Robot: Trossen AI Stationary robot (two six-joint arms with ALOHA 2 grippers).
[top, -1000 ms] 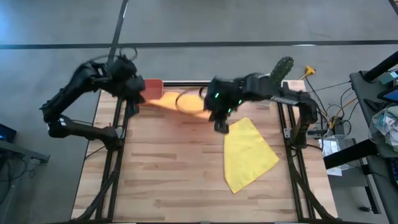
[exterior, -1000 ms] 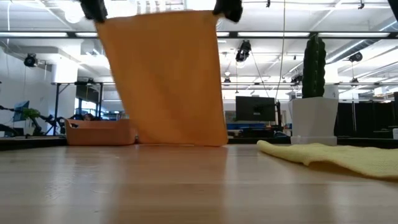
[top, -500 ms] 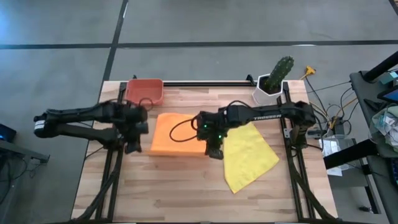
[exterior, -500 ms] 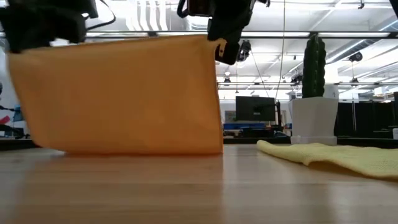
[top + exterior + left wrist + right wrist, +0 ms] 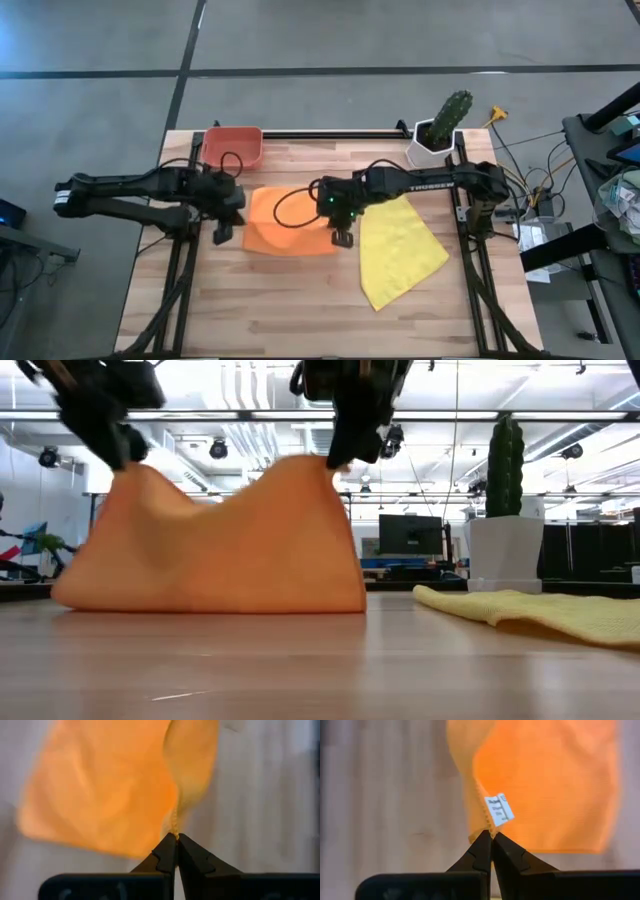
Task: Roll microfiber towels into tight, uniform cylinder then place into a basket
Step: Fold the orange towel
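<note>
The orange microfiber towel (image 5: 290,222) (image 5: 220,550) hangs between my two grippers in the middle of the table, and its lower edge (image 5: 210,606) rests on the wood. My left gripper (image 5: 222,234) (image 5: 122,455) is shut on one upper corner. My right gripper (image 5: 342,238) (image 5: 335,458) is shut on the other. The yellow towel (image 5: 402,252) (image 5: 540,612) lies flat at the right. The red-orange basket (image 5: 232,147) stands at the far left edge; the orange towel hides it in the low view. My left gripper pinches the orange towel's upper left corner (image 5: 174,826) between its two fingertips, coming from above on a downward slant. The cloth hangs below the fingers and sags toward the middle. My right gripper pinches the towel's upper right corner (image 5: 486,832) between its fingertips, beside the white label (image 5: 498,809), slanting down from above. The towel hangs below it, its top edge (image 5: 235,500) slack and its lower edge on the table.
A white pot with a green cactus (image 5: 440,128) (image 5: 505,545) stands at the far right corner. Bare wood (image 5: 280,300) stretches along the table's near side.
Both grippers have come down and toward the near edge with the orange towel, staying shut. The left one came farther toward the near edge, drawing the towel along. Its top edge, taut half a second ago, now sags, and more cloth rests on the table.
</note>
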